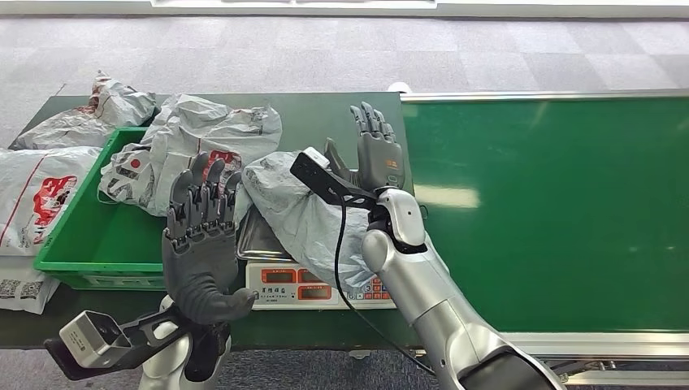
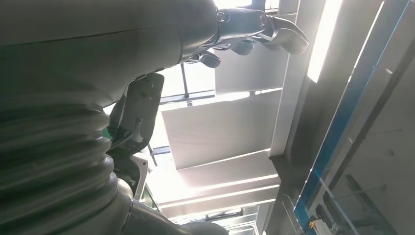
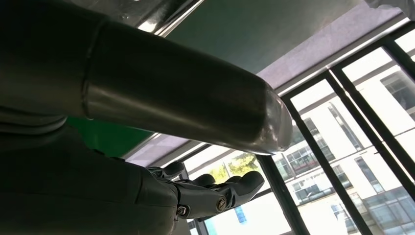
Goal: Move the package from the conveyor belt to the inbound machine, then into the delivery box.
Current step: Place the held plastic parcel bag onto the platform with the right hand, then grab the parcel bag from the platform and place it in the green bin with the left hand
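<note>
A grey plastic package [image 1: 305, 215] lies across the steel pan of the inbound weighing machine [image 1: 313, 286], between the green bin and the belt. My right hand [image 1: 375, 150] is raised just right of the package, fingers straight and spread, holding nothing. My left hand [image 1: 199, 236] is lifted in front of the machine's left edge, fingers extended upward and apart, empty. In the left wrist view the left hand [image 2: 254, 29] shows against the ceiling, and in the right wrist view the right hand [image 3: 210, 196] shows against windows. The green conveyor belt [image 1: 552, 203] carries nothing.
A green delivery bin [image 1: 101, 244] sits left of the machine with a white and red package [image 1: 195, 146] draped over its far rim. More bagged parcels [image 1: 49, 191] lie on the table at far left. A black cable [image 1: 349, 276] runs along my right forearm.
</note>
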Controlling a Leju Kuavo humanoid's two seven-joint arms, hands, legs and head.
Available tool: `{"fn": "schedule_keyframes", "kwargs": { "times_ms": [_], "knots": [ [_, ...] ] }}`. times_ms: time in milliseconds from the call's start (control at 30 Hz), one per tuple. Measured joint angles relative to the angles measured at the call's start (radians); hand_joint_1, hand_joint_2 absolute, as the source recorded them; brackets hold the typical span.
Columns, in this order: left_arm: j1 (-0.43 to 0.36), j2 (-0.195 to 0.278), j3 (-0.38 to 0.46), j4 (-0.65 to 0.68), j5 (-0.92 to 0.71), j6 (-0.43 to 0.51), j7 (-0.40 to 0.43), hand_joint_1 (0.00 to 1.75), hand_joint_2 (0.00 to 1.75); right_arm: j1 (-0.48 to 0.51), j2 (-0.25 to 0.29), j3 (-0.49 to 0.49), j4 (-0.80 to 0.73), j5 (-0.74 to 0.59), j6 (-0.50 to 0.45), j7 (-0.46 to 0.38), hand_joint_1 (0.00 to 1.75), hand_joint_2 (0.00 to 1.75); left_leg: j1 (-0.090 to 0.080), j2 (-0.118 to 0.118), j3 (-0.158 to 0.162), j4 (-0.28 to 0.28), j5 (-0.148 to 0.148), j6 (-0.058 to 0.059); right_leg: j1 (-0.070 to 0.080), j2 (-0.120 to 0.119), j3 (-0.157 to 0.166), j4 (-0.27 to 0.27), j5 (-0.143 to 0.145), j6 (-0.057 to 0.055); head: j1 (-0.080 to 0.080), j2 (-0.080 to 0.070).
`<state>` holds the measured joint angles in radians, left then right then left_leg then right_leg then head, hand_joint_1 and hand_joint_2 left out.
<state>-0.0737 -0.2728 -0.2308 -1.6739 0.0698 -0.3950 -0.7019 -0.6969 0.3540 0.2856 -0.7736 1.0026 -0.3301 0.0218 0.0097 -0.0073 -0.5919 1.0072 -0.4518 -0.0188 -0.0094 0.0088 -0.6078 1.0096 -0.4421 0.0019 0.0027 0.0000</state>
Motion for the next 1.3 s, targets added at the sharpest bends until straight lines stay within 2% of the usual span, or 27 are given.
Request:
{"fn": "schedule_keyframes", "kwargs": {
  "times_ms": [67, 133, 200, 300, 367, 467, 533, 633, 767, 867, 967, 1100, 1200, 1300],
  "knots": [
    [0.000, 0.000, 0.000, 0.000, 0.000, -0.001, 0.000, 0.00, 1.75, 0.001, 0.000, -0.003, 0.000, 0.004, -0.027, -0.012, 0.00, 0.00, 0.000, 0.000, 0.000, 0.000, 0.000, 0.000, 0.000, 0.000, 0.000, 0.000, 0.000, 0.000, 0.000, 0.000],
    [0.000, 0.000, 0.000, 0.000, -0.003, 0.000, 0.000, 0.00, 1.75, 0.009, 0.000, -0.010, -0.012, -0.001, -0.117, -0.066, 0.00, 0.87, 0.000, 0.000, 0.000, 0.000, 0.000, 0.000, 0.000, 0.000, 0.000, 0.000, 0.000, 0.000, 0.000, 0.000],
    [-0.001, 0.000, 0.000, 0.004, -0.018, 0.013, 0.007, 0.00, 1.75, 0.044, 0.000, -0.026, -0.077, -0.027, -0.252, -0.197, 0.00, 1.75, 0.000, -0.001, 0.000, 0.000, 0.000, 0.000, 0.000, 0.000, 0.000, 0.000, 0.000, 0.000, 0.000, 0.000],
    [-0.014, 0.000, 0.000, 0.034, -0.099, 0.092, 0.044, 0.00, 1.75, 0.142, 0.002, -0.082, -0.324, -0.097, -0.362, -0.451, 0.00, 1.75, 0.000, -0.003, 0.000, 0.001, 0.000, 0.000, 0.000, -0.002, 0.000, 0.000, -0.001, 0.001, 0.000, 0.000],
    [-0.039, 0.001, 0.000, 0.085, -0.229, 0.212, 0.087, 0.00, 1.75, 0.206, 0.004, -0.122, -0.511, -0.145, -0.373, -0.551, 0.00, 1.75, 0.000, -0.005, -0.001, 0.001, -0.001, 0.001, 0.000, -0.003, 0.000, 0.000, -0.001, 0.001, 0.000, 0.000],
    [-0.116, 0.008, -0.005, 0.231, -0.560, 0.480, 0.203, 0.00, 1.75, 0.292, 0.005, -0.159, -0.754, -0.231, -0.374, -0.639, 0.00, 1.75, -0.001, -0.005, -0.001, 0.001, -0.001, 0.001, -0.001, -0.004, 0.000, -0.001, -0.001, 0.001, 0.000, 0.000],
    [-0.188, 0.013, -0.016, 0.359, -0.771, 0.625, 0.282, 0.00, 1.75, 0.336, 0.006, -0.168, -0.873, -0.273, -0.374, -0.666, 0.00, 1.75, -0.001, -0.004, -0.001, 0.001, -0.001, 0.001, -0.001, -0.003, 0.000, -0.001, -0.001, 0.001, 0.000, 0.000],
    [-0.308, 0.017, -0.040, 0.557, -0.964, 0.712, 0.369, 0.00, 1.75, 0.373, 0.007, -0.173, -0.984, -0.311, -0.372, -0.675, 0.00, 1.75, -0.001, -0.003, 0.000, 0.001, 0.000, 0.001, -0.001, -0.002, 0.000, -0.001, 0.001, 0.001, 0.000, 0.000],
    [-0.445, 0.021, -0.071, 0.795, -1.108, 0.742, 0.447, 0.00, 1.75, 0.388, 0.006, -0.186, -1.062, -0.376, -0.371, -0.707, 0.00, 1.75, -0.001, -0.001, 0.000, 0.001, 0.002, 0.000, -0.001, -0.001, 0.000, 0.000, 0.003, 0.001, 0.000, 0.000],
    [-0.508, 0.024, -0.092, 0.922, -1.180, 0.754, 0.481, 0.00, 1.75, 0.393, 0.005, -0.189, -1.094, -0.398, -0.371, -0.718, 0.00, 1.75, -0.001, -0.001, 0.000, 0.001, 0.002, 0.000, -0.001, 0.000, -0.001, 0.000, 0.003, 0.001, 0.000, 0.000],
    [-0.547, 0.026, -0.122, 1.005, -1.278, 0.743, 0.530, 0.00, 1.75, 0.396, 0.005, -0.189, -1.109, -0.408, -0.370, -0.719, 0.00, 1.75, -0.001, -0.001, 0.000, 0.001, 0.002, 0.000, -0.001, 0.000, -0.001, 0.000, 0.003, 0.001, 0.000, 0.000],
    [-0.597, 0.027, -0.182, 1.091, -1.422, 0.669, 0.589, 0.00, 1.75, 0.396, 0.005, -0.189, -1.112, -0.418, -0.369, -0.720, 0.00, 1.75, -0.001, -0.001, -0.001, 0.000, 0.002, 0.000, -0.001, 0.000, -0.001, 0.000, 0.003, 0.001, 0.000, 0.000],
    [-0.641, 0.027, -0.229, 1.141, -1.484, 0.601, 0.597, 0.00, 1.75, 0.396, 0.005, -0.188, -1.112, -0.420, -0.368, -0.720, 0.00, 1.75, -0.001, -0.002, -0.001, 0.000, 0.002, 0.000, -0.001, -0.001, 0.000, 0.000, 0.003, 0.001, 0.000, 0.000],
    [-0.657, 0.027, -0.244, 1.156, -1.493, 0.585, 0.597, 0.00, 1.75, 0.396, 0.005, -0.188, -1.112, -0.421, -0.368, -0.720, 0.00, 1.75, -0.001, -0.002, 0.000, 0.000, 0.002, 0.000, -0.001, -0.001, 0.001, 0.000, 0.003, 0.001, 0.000, 0.000]
  ]
}}
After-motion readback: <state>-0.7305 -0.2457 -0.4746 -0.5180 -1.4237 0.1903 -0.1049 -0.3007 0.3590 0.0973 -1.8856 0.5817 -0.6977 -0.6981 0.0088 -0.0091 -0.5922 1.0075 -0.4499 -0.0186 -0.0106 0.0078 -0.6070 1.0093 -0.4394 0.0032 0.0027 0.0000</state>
